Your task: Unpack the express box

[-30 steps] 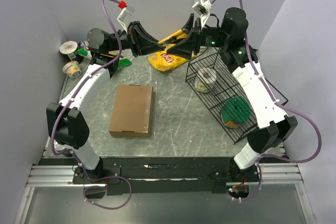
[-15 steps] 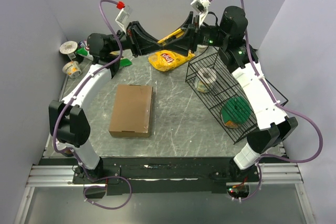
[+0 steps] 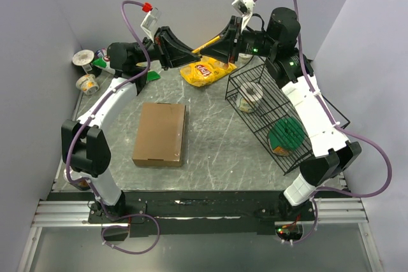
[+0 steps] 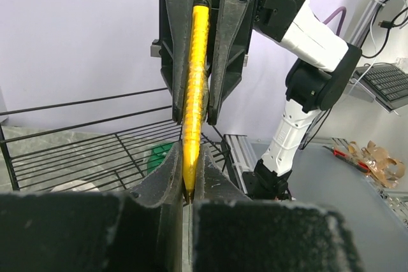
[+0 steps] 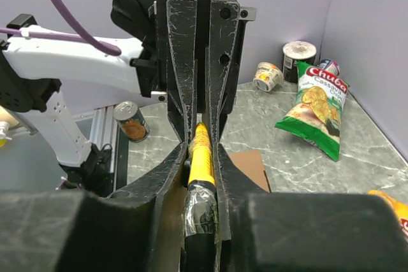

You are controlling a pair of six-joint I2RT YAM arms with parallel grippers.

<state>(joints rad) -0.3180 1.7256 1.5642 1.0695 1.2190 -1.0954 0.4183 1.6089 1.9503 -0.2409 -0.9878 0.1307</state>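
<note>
the express box (image 3: 160,134) lies flat on the grey table (image 3: 217,151), on the left side and nearest to the arm bases. its lid is shut and nothing touches it. both arms are well apart from it.

to the right of it, a little farther, stands a tilted black wire basket (image 3: 256,130). a green round thing (image 3: 285,134) is in its near part and a pale cup (image 3: 250,95) is in its far part.

behind the box a yellow chips bag (image 3: 203,71) lies on the table. above this bag the two arms meet in the air. the left gripper (image 3: 190,50) comes from the left and the right gripper (image 3: 220,42) from the right, tip facing tip, with a yellow stick (image 4: 194,81) running between them. the left fingers (image 4: 162,176) are pressed together on one thin end of the stick. the right fingers (image 5: 171,176) lie close against both sides of the other end, which is wrapped in black, and they pinch it.

farthest, in the left corner by the wall, are two small cups (image 3: 83,58) and a green snack bag (image 5: 313,109).
</note>
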